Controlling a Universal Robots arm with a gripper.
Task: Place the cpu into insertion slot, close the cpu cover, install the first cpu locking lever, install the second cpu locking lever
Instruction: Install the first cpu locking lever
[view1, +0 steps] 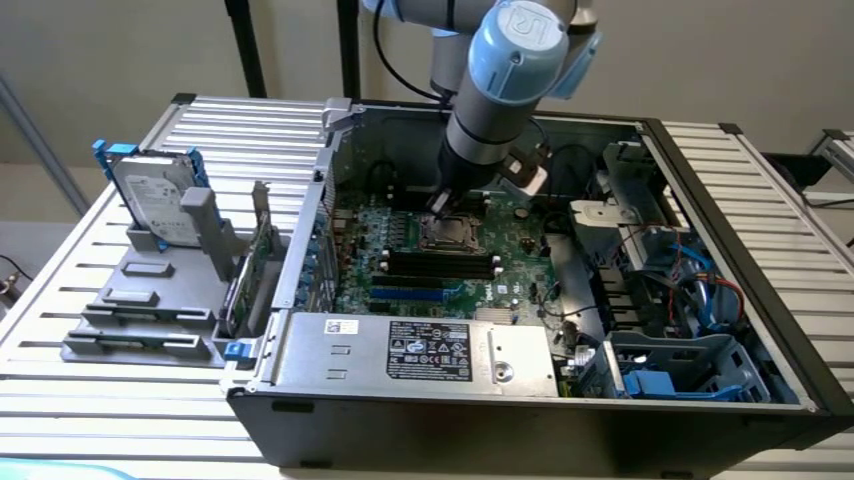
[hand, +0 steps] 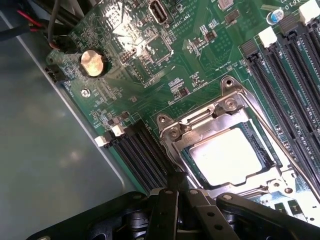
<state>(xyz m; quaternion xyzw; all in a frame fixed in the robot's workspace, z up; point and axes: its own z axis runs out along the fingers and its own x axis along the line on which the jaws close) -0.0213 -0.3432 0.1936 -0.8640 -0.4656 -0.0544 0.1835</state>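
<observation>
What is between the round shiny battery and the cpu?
In the wrist view, green motherboard with tiny parts lies between the coin battery and the cpu, then the silvery cpu cover rim.

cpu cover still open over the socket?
No, in the wrist view the cpu cover lies flat around the cpu, framing its pale face.

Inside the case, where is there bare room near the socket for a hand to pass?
Free: the bare grey case wall beside the motherboard's coin battery edge. Crowded: around the cpu under the cpu cover, hemmed by memory slots and the tool; cables fill the exterior view's right.
</observation>
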